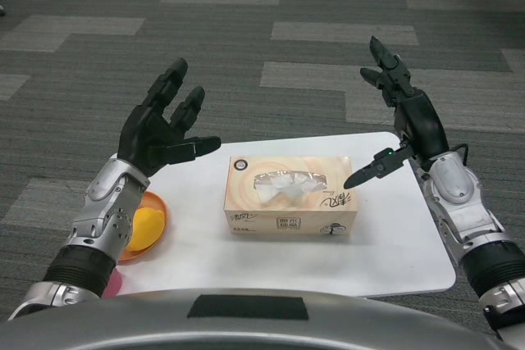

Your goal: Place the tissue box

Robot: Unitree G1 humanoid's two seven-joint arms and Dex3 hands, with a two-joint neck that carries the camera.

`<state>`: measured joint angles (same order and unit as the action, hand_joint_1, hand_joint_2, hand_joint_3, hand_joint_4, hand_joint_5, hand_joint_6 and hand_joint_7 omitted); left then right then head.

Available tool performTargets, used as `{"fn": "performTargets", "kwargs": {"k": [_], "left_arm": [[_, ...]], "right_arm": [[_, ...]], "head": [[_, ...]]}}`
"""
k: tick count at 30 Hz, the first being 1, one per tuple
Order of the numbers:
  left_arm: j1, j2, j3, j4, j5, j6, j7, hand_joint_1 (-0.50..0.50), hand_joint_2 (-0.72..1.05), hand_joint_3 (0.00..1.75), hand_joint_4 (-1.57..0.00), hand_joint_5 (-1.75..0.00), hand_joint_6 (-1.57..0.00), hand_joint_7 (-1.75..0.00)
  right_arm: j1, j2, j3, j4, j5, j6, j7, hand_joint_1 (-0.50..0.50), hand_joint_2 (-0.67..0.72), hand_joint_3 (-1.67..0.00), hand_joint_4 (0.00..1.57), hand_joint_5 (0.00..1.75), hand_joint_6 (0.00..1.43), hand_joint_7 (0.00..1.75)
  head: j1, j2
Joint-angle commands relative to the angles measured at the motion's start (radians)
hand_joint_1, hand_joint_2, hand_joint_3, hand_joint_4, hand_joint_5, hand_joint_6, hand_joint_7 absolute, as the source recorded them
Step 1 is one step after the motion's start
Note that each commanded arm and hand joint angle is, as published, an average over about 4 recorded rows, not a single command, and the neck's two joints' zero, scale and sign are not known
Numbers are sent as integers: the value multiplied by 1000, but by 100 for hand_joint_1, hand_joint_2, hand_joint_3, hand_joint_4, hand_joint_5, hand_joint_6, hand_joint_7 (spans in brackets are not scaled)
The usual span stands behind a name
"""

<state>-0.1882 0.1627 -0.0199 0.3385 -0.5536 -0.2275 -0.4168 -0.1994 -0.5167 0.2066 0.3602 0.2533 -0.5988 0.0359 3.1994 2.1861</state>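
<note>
Tissue box point(291, 196) lies mid-table point(402, 252). My left hand point(162, 131) hangs above the table's left rear corner, my right hand point(402, 116) above its right rear. A dish point(146, 223) sits at the left edge, under my left forearm.

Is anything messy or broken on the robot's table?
Nothing looks wrong. The tissue box lies flat and whole in the middle of the white table, a tissue showing at its top slot. An orange dish sits at the table's left edge, nothing spilled. The left hand and right hand hover open, touching nothing.
</note>
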Motion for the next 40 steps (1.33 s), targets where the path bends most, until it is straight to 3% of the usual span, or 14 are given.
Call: {"fn": "performTargets", "kwargs": {"k": [1, 4, 13, 40], "left_arm": [[-5, 8, 6, -39, -6, -13, 5, 50, 105, 17, 0, 0, 0, 0], [1, 8, 10, -50, -2, -13, 8, 50, 105, 17, 0, 0, 0, 0], [-4, 6, 8, -53, -2, -13, 12, 50, 105, 17, 0, 0, 0, 0], [-14, -18, 11, -46, 14, -16, 21, 50, 105, 17, 0, 0, 0, 0]], "right_arm": [[3, -9, -3, -16, 6, -1, -4, -42, 9, 0, 0, 68, 0, 0], [3, -13, -3, -18, 6, -1, -5, -42, 9, 0, 0, 61, 0, 0], [3, -14, 1, -21, 6, -1, -8, -42, 9, 0, 1, 68, 0, 0], [-5, -19, -6, -21, 9, -1, -8, -40, 9, 0, 0, 68, 0, 0]], "head": [[10, 2], [10, 2], [-6, 31], [-16, 40]]}}
